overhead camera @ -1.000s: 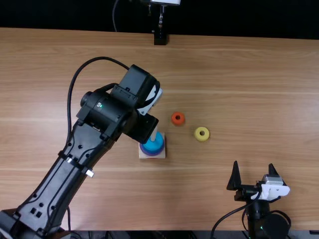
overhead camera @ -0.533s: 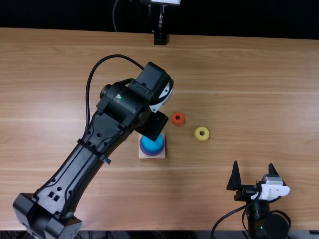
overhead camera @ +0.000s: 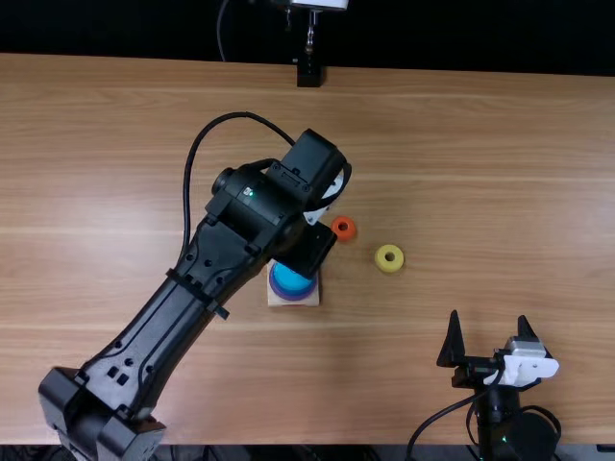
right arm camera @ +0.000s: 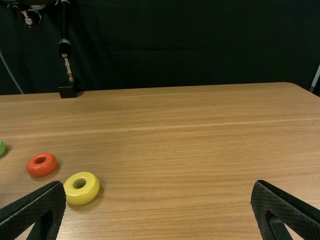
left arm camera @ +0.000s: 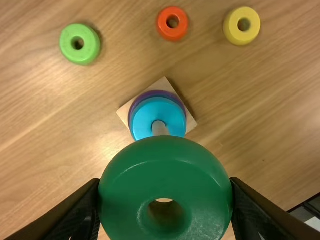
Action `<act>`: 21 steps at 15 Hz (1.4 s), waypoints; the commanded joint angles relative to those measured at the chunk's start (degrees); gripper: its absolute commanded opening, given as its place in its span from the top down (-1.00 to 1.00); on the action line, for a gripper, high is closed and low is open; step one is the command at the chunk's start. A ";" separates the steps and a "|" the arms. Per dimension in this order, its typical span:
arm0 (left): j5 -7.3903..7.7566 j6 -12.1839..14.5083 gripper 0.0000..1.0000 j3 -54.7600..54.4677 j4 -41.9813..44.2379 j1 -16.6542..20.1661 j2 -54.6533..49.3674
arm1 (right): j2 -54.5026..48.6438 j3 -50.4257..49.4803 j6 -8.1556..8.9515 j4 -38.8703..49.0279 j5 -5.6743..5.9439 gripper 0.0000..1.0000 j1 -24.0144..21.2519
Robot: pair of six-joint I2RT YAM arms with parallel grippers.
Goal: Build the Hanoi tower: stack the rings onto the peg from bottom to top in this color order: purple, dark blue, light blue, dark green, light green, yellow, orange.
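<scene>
I, the left gripper [overhead camera: 311, 252], hold the dark green ring [left arm camera: 165, 172], jaws ring-wide, above the wooden table [overhead camera: 480, 173]; dark curtain [right arm camera: 180, 45] beyond.

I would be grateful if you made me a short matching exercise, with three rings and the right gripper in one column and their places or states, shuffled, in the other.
Column one:
1. dark green ring
2. light blue ring
3. light green ring
4. right gripper

Column two:
A. lying directly on the table
B. open, with nothing between its fingers
C. around the peg
D. held in the left gripper

Right pairs: 1-D, 2-C, 3-A, 4-B
</scene>
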 commanded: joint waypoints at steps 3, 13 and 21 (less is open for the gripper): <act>-0.15 -0.28 1.00 1.88 0.52 -0.58 1.86 | -0.71 -0.73 0.20 -0.20 -0.02 -1.00 -0.54; 0.38 -0.28 1.00 0.12 0.63 -0.58 3.18 | -0.71 -0.73 0.20 -0.20 -0.02 -1.00 -0.54; 0.49 -0.28 -1.00 -3.13 0.10 -0.14 3.01 | -0.71 -0.73 0.20 -0.20 -0.02 -1.00 -0.54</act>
